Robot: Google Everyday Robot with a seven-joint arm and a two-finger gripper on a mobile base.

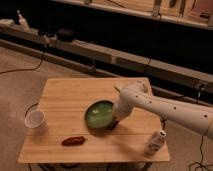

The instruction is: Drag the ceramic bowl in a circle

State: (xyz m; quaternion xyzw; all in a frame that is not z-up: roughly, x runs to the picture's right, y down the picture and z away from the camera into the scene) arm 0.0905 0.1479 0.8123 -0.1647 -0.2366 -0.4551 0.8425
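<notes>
The ceramic bowl [100, 115] is round, shallow and glossy green with a pale glare inside. It is held just above the wooden table [70, 95], a little right of the middle. My white arm [165, 107] reaches in from the right and bends down to the bowl. My gripper [116, 122] is at the bowl's right rim, a little above the tabletop. The arm's wrist hides the contact with the rim.
A small white cup [35, 120] stands near the table's left edge. A red pepper-like object [73, 141] lies near the front edge. A white bottle [155, 142] stands at the front right corner. Dark shelving and cables run behind the table.
</notes>
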